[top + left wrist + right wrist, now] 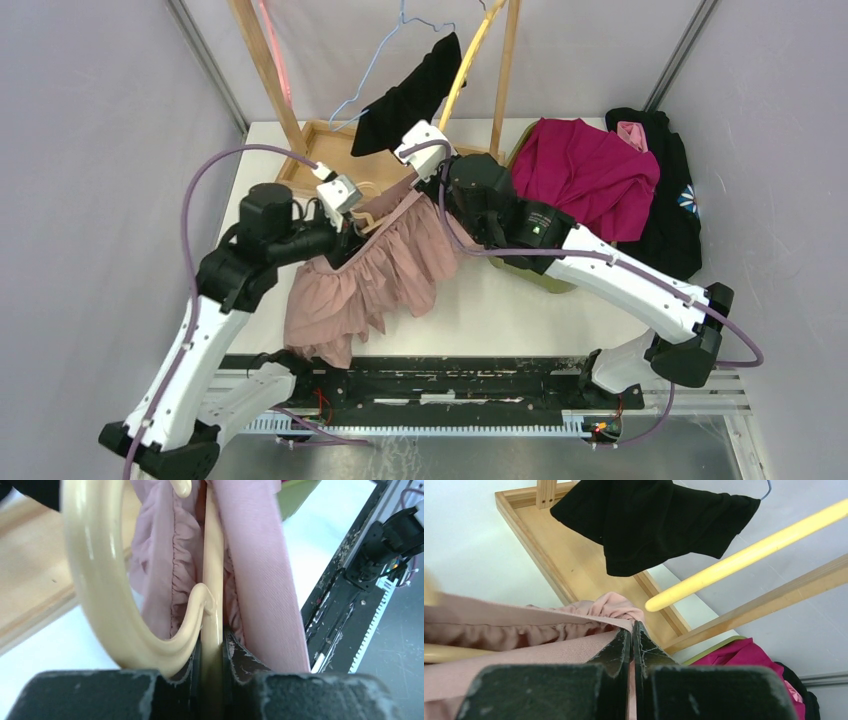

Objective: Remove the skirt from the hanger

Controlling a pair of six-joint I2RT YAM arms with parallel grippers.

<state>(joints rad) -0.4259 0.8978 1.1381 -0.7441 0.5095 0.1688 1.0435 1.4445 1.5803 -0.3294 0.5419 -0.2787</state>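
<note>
A dusty pink ruffled skirt (370,275) hangs over the white table, its waistband (514,630) stretched on a cream plastic hanger (212,580). My left gripper (345,215) is shut on the hanger's bar, beside its curved hook (95,580), with the skirt (265,570) bunched on both sides of the bar. My right gripper (425,175) is at the skirt's far upper end; in the right wrist view its jaws (631,635) are pinched shut on the edge of the pink waistband.
A wooden rack base (320,140) with upright posts stands at the back, holding a black garment (410,95) on a blue wire hanger and a yellow rod (744,555). A magenta garment (585,170) lies in an olive bin at right, with dark clothes beside it.
</note>
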